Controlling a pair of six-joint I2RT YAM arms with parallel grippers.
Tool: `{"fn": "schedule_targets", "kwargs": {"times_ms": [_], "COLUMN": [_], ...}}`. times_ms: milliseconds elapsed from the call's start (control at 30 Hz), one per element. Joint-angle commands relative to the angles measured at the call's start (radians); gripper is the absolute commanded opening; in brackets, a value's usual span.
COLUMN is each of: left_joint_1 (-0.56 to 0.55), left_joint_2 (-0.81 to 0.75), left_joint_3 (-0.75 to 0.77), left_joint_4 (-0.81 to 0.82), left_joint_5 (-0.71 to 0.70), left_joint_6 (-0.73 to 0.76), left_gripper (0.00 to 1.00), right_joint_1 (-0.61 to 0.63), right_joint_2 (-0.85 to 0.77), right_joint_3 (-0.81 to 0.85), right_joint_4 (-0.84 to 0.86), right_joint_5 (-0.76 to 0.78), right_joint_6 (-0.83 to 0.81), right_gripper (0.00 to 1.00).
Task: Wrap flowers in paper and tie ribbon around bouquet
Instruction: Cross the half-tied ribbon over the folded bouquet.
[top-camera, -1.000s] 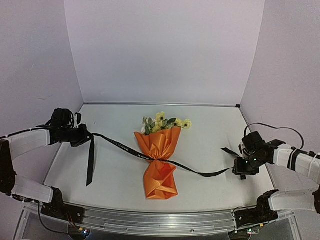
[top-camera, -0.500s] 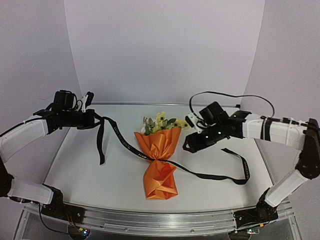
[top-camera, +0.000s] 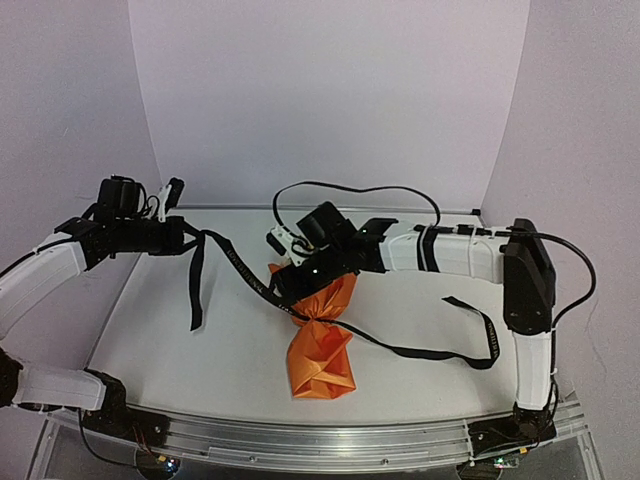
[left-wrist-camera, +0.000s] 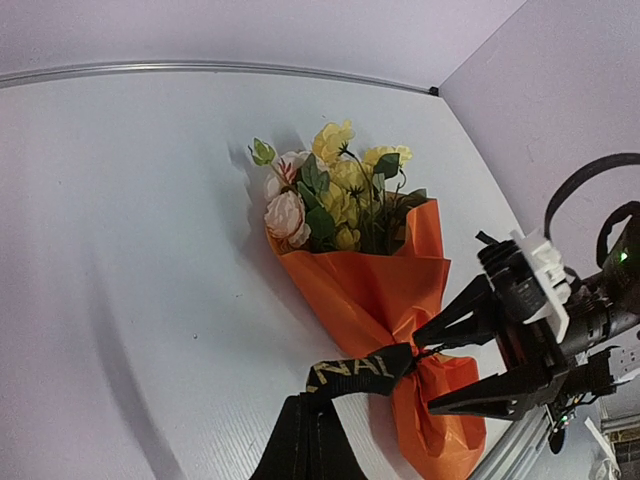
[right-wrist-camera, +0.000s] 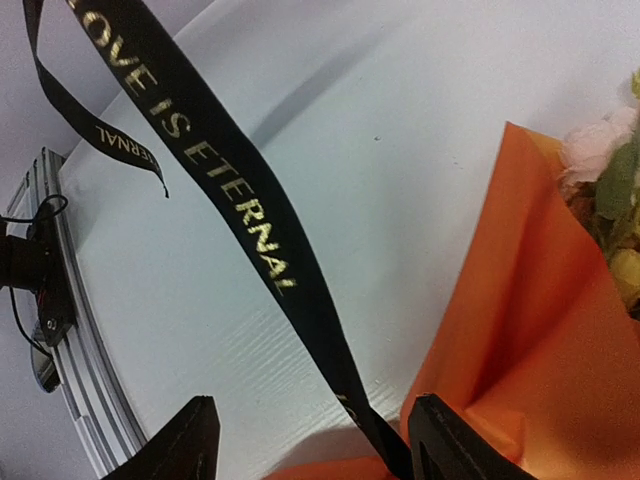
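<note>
Your bouquet (top-camera: 322, 345) lies in the middle of the surface (top-camera: 200, 350), its wide end toward the far wall and its narrow tail toward the arm bases. From the left wrist you can see the flowers (left-wrist-camera: 335, 190), yellow and cream blossoms with green leaves, poking out of the open top of the orange paper (left-wrist-camera: 385, 290). From above, the right arm hides most of them. The paper is pinched in at a waist, where the black ribbon (top-camera: 235, 265) is wrapped around it. The gold lettering along the ribbon reads "LOVE IS ETERNAL" in the right wrist view. One length rises off the surface from that waist, up and left to your left hand (top-camera: 185, 237), which is pressed together on it. A loose end hangs down from that hand. The other length trails to the right across the surface and curls back on itself near the right side. Your right hand (left-wrist-camera: 440, 360) sits just beside the waist of the bouquet with its jaws spread wide. In its own camera the raised ribbon passes between the two dark fingers (right-wrist-camera: 185, 445), closer to the one next to the paper, and neither finger clamps it. Pale lilac walls (top-camera: 330, 100) close in the surface behind and at both sides.
</note>
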Motion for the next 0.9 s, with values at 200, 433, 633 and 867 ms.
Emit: {"fn": "schedule_targets", "kwargs": {"times_ms": [200, 433, 633, 867], "left_joint_1": [-0.004, -0.005, -0.004, -0.01], "left_joint_2": [-0.033, -0.027, -0.03, -0.004], "left_joint_3": [0.081, 0.072, 0.045, -0.018], "left_joint_4": [-0.01, -0.01, -0.011, 0.013], "left_joint_5": [-0.035, -0.059, -0.071, -0.074], "left_joint_6": [0.022, 0.029, 0.034, 0.023], "left_gripper": [0.0, 0.0, 0.0, 0.03], "right_joint_1": [0.023, 0.022, 0.023, 0.024], "right_joint_2": [0.1, 0.1, 0.105, -0.066], "right_joint_3": [0.128, 0.131, 0.158, -0.069], "right_joint_4": [0.011, 0.005, 0.003, 0.067], "right_joint_5": [-0.014, -0.006, -0.023, 0.116], "right_joint_6": [0.029, 0.035, 0.062, 0.067], "right_gripper": [0.6, 0.37, 0.01, 0.0]}}
